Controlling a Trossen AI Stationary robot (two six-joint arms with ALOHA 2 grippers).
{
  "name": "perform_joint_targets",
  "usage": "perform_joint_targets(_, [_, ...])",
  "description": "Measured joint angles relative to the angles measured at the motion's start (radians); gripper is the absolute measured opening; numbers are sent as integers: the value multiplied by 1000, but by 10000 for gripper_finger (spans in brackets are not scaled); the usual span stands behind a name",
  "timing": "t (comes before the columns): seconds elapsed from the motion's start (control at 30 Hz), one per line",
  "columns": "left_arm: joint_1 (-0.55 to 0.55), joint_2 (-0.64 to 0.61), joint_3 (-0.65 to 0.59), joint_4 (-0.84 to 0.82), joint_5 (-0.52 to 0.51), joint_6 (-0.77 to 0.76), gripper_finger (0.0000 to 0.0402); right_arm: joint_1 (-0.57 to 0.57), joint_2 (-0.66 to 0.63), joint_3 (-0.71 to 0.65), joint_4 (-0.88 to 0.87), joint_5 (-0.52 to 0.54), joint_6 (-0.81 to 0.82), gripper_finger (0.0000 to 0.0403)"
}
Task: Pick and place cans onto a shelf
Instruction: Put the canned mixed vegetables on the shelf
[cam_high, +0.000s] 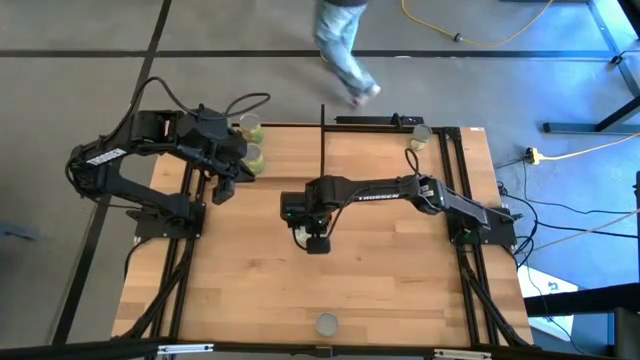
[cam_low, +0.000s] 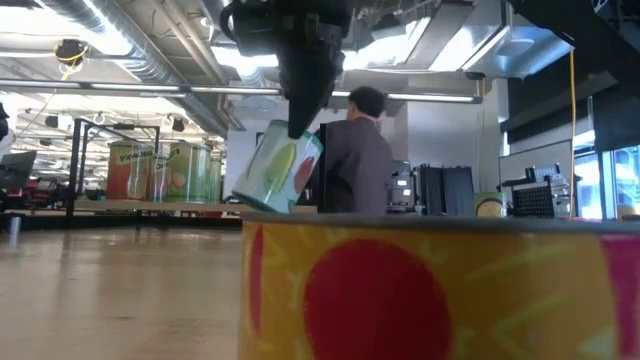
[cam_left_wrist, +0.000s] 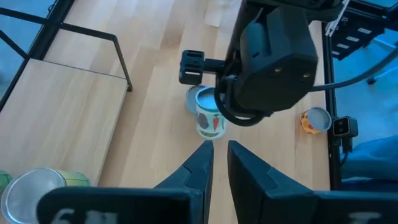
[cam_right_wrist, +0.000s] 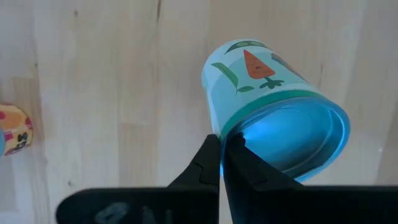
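Stands partway through, with two cans (cam_high: 253, 157) apparently on the shelf (cam_left_wrist: 62, 93) beside the empty, slightly parted left gripper (cam_left_wrist: 219, 148), a third can (cam_right_wrist: 273, 106) pinched by its rim, tilted and lifted, in the closed right gripper (cam_right_wrist: 222, 142) over mid-table, and two more cans (cam_high: 326, 323) waiting on the tabletop (cam_high: 400, 280).

1. A robotics lab or workshop: exposed ceiling ducts (cam_low: 120, 50) and strip lights run overhead.
2. Loose cables (cam_high: 480, 30) trail across the bare floor; a person (cam_low: 365, 150) stands beyond the wooden worktable (cam_high: 400, 270).
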Motion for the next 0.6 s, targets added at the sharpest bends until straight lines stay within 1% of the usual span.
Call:
perform_joint_targets(0.13, [0,0,0,0,0,0,41,12,0,0,-7,-6,2,6])
perform_joint_targets(0.23, [0,0,0,0,0,0,41,25,0,0,-10,-41,-1,6])
perform_joint_targets(0.37, [0,0,0,0,0,0,41,43,0,0,-10,-46,-1,6])
perform_joint_targets(0.43, [0,0,0,0,0,0,41,48,0,0,-12,-41,-1,6])
perform_joint_targets(0.53, [0,0,0,0,0,0,41,53,0,0,-36,-4,13,6])
perform_joint_targets(0.6, [0,0,0,0,0,0,41,52,7,0,-45,-3,26,6])
